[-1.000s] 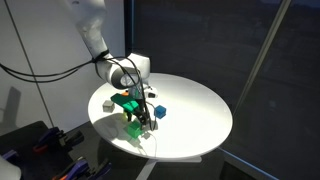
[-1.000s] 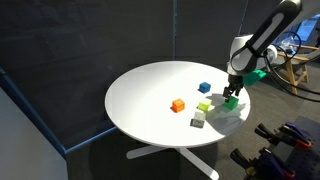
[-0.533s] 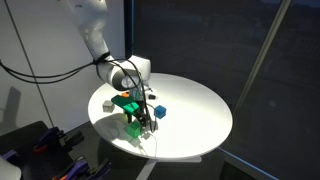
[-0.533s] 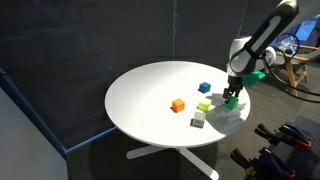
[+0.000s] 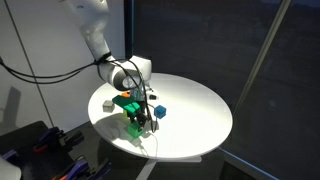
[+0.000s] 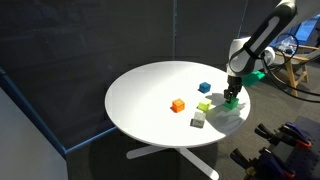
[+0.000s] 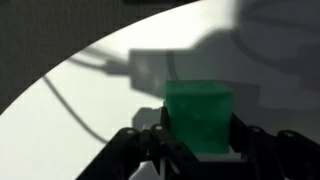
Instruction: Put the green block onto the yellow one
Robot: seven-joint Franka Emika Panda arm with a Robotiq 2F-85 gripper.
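In the wrist view the green block (image 7: 200, 115) fills the space between my gripper's (image 7: 200, 138) dark fingers (image 7: 158, 142), which press on both its sides. The gripper (image 6: 232, 96) is shut on the green block (image 6: 231, 102), low over the round white table (image 6: 150, 90) near its edge. The yellow one (image 6: 204, 106) sits on the table a short way from the green block, apart from it. From the opposite side the gripper (image 5: 141, 120) and the green block (image 5: 133, 126) show near the table's rim, and the yellow one is visible there.
An orange cube (image 6: 178, 105), a blue cube (image 6: 205, 88) and a whitish cube (image 6: 198, 121) lie around the yellow one. The blue cube (image 5: 158, 112) and the whitish cube (image 5: 108, 104) also show on the table. Dark curtains surround it.
The jaws have closed onto the green block. The arm has moved down slightly, and the other cubes have not moved.
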